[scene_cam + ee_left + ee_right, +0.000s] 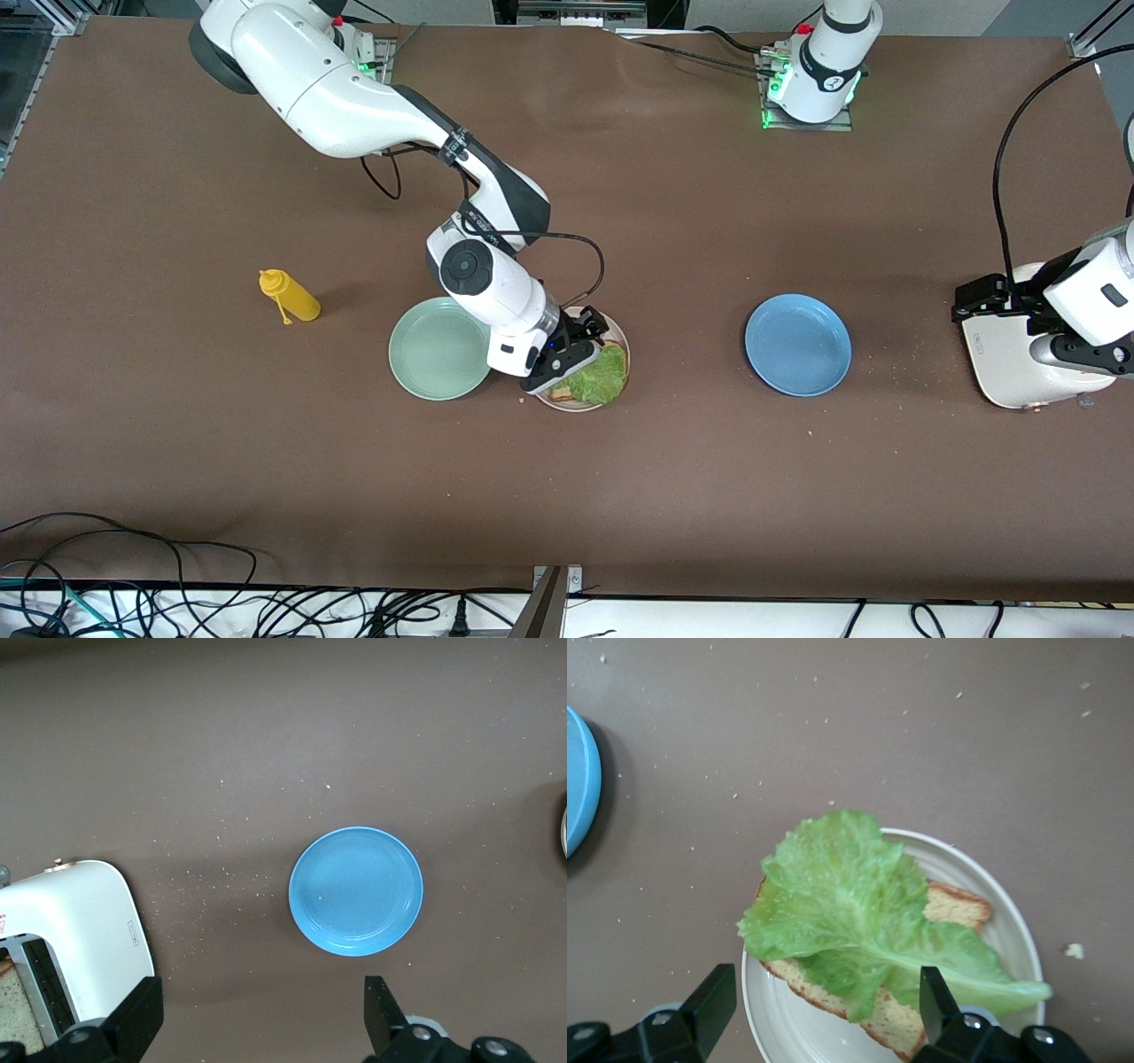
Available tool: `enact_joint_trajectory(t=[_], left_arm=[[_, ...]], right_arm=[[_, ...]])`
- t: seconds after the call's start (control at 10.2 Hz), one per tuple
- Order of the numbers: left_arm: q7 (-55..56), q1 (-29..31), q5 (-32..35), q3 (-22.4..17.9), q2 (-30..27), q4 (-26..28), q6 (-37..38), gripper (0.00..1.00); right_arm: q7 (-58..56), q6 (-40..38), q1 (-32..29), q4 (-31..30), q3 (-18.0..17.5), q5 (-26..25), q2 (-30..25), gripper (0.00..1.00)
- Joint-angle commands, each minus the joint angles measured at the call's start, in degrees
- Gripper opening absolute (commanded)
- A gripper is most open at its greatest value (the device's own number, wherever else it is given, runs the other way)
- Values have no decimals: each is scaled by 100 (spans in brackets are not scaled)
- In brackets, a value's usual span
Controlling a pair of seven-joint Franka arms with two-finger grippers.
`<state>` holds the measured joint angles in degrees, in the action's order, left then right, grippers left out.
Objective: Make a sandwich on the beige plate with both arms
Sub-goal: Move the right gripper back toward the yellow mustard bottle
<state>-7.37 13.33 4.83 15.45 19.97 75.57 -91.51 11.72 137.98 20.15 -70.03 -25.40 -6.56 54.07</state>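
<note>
Lettuce laid on bread
Our right hand (819, 1023) hangs spread over the beige plate (1001, 904); the lettuce (850, 904) looks limp, best pinched by its stalk; left hand (261, 1028) spread, waiting.

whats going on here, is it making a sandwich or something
Yes, a sandwich is half built. The right hand hangs open just over the beige plate, where a lettuce leaf lies on one bread slice; no top slice is on yet. The left hand waits open over the table by the white toaster, holding nothing. The mint-green plate beside the beige one and the blue plate are bare.
</note>
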Motion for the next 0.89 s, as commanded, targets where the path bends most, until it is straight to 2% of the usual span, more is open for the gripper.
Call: enact_joint_trajectory(t=[0.0, 0.3, 0.59, 0.79], left_arm=[[-125, 29, 0, -15, -73, 81, 45, 100], [-116, 151, 0, -200, -90, 64, 54, 100], [-63, 468, 165, -419, 6, 11, 28, 100], [-107, 898, 202, -464, 251, 19, -68, 100]], right_arm=[[-3, -916, -370, -90, -79, 120, -667, 97], [75, -2306, -949, -99, -9, 120, -1529, 100], [-448, -3396, -2064, -99, -27, 138, -1978, 100], [-829, -4048, -2540, -99, -9, 138, -2181, 100]])
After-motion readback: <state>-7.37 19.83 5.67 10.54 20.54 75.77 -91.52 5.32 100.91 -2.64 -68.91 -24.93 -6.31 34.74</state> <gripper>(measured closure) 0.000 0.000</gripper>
